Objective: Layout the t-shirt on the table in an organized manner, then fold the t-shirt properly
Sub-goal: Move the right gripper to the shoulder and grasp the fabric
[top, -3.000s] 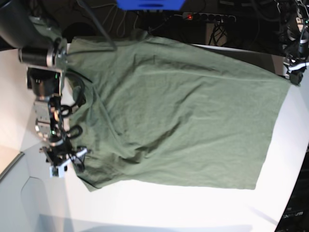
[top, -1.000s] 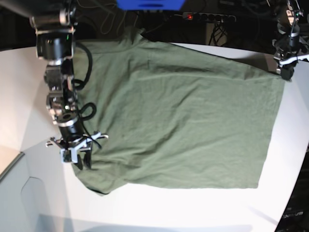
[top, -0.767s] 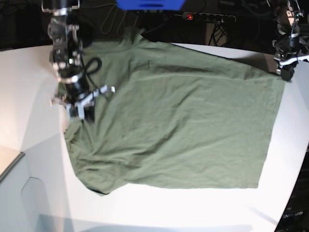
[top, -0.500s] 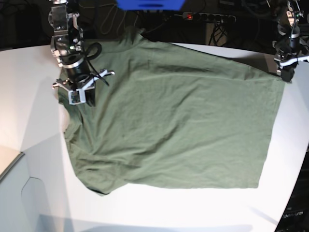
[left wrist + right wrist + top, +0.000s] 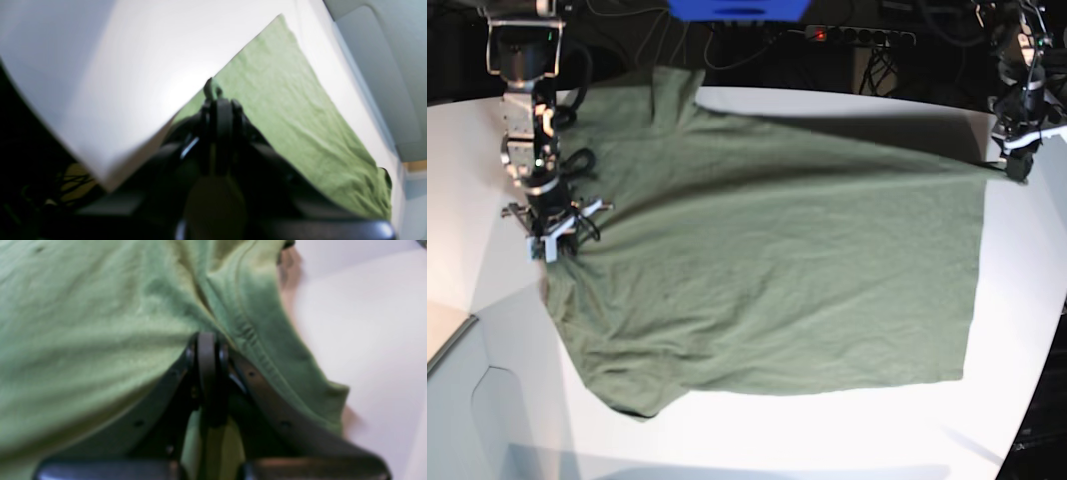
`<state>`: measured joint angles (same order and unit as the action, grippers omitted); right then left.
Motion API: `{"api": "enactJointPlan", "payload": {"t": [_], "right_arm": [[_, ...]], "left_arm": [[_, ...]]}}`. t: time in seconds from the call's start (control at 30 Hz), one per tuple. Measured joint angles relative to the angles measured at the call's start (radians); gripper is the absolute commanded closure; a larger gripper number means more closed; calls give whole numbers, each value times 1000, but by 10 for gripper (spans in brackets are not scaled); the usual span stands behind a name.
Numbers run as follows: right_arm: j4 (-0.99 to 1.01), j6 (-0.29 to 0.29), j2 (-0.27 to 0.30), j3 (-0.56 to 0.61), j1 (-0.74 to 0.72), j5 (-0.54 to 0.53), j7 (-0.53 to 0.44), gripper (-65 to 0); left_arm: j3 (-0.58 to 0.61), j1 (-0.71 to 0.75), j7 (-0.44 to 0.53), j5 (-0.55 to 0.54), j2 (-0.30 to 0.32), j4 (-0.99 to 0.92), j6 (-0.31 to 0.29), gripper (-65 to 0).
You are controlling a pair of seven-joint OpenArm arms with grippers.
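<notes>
The olive-green t-shirt lies spread across the white table, its hem toward the right. At the left of the base view my right gripper is shut on the shirt's left edge. The right wrist view shows those jaws closed on a pinch of fabric beside a stitched, ribbed edge. At the far right my left gripper is shut on the shirt's far hem corner. In the left wrist view a tuft of cloth pokes out of that gripper, and the t-shirt stretches away over the table.
Beyond the table's far edge lie a power strip, cables and a blue object. A grey panel sits below the table's near-left edge. The table's curved edge runs close to the left gripper.
My right gripper travelled up the shirt's left edge, shut on the cloth and pulled it leftward. The shirt now sits further left and flatter. The left gripper has hardly moved.
</notes>
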<state>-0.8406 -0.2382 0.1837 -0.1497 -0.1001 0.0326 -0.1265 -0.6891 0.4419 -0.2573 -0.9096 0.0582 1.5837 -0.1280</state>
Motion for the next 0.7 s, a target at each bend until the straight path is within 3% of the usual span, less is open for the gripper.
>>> {"api": "enactJointPlan", "payload": {"t": [0.27,0.5,0.57,0.7], "right_arm": [[103,0,27,-2,-115,2,29,0],[-182,11,27,-3,36,22,105,-1],[-317,14,26,-5,98,16,147,-65],[-586,17,2,-11,223,14,324,-256]], "left_arm": [[45,-7,-2,0,0,-5,0,-1],[97,10,8,-1,0,-1,0,-1],[113,20,8,0,0,-1,2,-1],[121,14,5,3,0,0,2,-1]]}}
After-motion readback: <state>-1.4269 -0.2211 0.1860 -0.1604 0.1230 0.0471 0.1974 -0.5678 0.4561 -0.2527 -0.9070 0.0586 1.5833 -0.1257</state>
